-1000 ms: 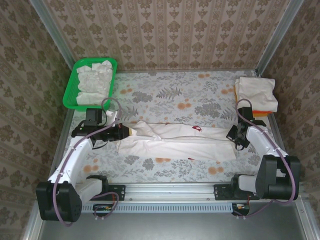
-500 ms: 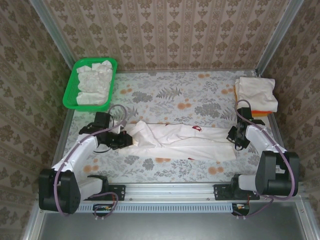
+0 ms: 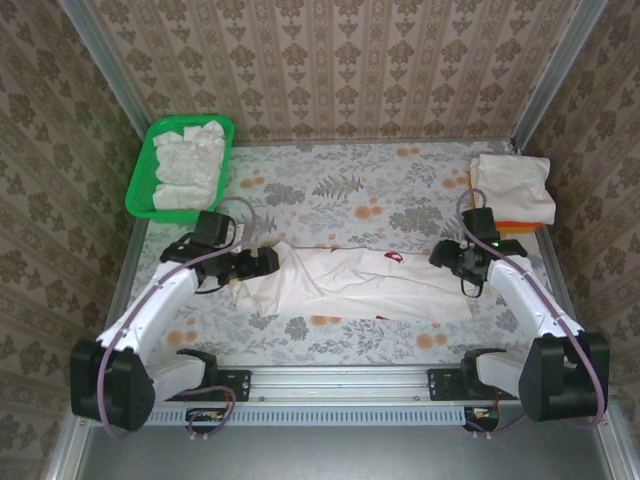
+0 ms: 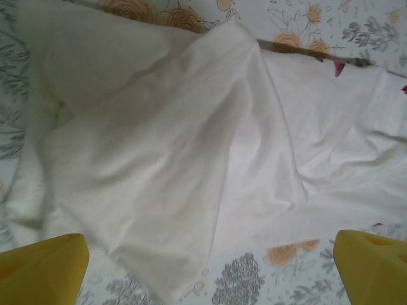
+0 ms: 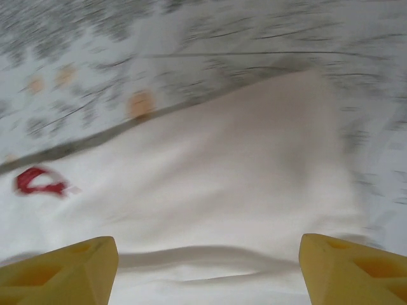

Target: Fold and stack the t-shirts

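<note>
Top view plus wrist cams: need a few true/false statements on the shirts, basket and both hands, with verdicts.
1. The green basket is empty. False: it holds crumpled off-white cloth.
2. The left hand is open, with nothing between its fingers. True.
3. The right hand is shut on the spread shirt. False: its fingers stand apart over the shirt.
4. The folded stack sits at the table's far right corner. True.
5. A red print shows on the spread shirt. True.
</note>
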You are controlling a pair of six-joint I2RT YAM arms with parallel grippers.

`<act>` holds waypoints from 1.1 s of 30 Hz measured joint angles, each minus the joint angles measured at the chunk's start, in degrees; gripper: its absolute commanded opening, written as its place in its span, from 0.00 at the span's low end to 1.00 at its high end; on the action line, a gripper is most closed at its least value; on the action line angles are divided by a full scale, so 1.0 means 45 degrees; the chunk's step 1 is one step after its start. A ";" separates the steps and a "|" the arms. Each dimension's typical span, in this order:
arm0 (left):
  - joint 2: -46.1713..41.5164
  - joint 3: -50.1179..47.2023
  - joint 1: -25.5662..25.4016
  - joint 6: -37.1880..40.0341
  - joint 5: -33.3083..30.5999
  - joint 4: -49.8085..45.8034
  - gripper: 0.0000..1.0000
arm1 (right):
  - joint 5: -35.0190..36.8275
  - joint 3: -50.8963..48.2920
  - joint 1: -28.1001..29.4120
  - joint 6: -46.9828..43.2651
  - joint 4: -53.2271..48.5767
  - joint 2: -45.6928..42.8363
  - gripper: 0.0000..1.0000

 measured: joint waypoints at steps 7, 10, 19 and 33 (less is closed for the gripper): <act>0.2511 0.0457 -0.1185 -0.1311 -0.3031 0.0311 0.78 | -0.0325 0.0369 0.2594 0.1035 0.1331 0.2113 0.76; 0.3181 0.1112 -0.1268 -0.1467 -0.3735 0.0447 0.78 | -0.0374 0.0510 0.2919 0.1302 0.1506 0.2769 0.75; 0.4575 0.1792 -0.1418 -0.1923 -0.5192 0.0471 0.81 | -0.0233 0.0753 0.3007 0.1331 0.1661 0.2934 0.72; 0.0928 -0.2356 -0.0117 -0.3944 -0.3789 0.2798 0.68 | -0.1200 0.5989 0.7378 -0.2186 0.3575 0.6975 0.61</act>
